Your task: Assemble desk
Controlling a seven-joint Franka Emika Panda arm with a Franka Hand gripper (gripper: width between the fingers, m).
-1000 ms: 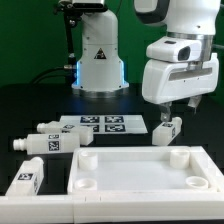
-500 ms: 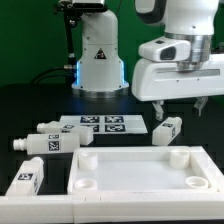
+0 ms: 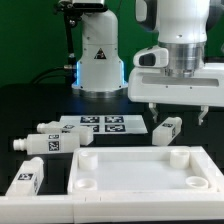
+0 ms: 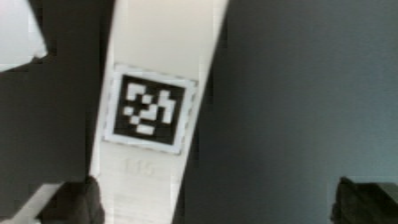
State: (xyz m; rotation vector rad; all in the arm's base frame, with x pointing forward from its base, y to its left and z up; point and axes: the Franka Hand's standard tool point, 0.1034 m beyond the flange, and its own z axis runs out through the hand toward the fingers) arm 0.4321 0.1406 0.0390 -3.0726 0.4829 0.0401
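Note:
The white tabletop (image 3: 140, 172) lies rim up at the front, with sockets in its corners. One white leg (image 3: 167, 130) with a tag lies just behind its far right corner. My gripper (image 3: 177, 115) hangs open above this leg and holds nothing. One finger (image 3: 150, 112) is on each side of the leg, well apart. In the wrist view the leg (image 4: 157, 100) runs lengthwise with its tag facing up. It lies close to one finger (image 4: 71, 200), and my gripper (image 4: 217, 205) is a little off-centre above it. Three more legs (image 3: 45, 143) lie at the exterior view's left.
The marker board (image 3: 105, 124) lies flat behind the tabletop, between the left legs and the leg under my gripper. The white conical robot base (image 3: 98, 60) stands at the back. A white edge (image 4: 18, 40) shows in the wrist view's corner.
My gripper has turned about its vertical axis, so both fingers now show spread wide, and it has gone down a little. The leg has not moved.

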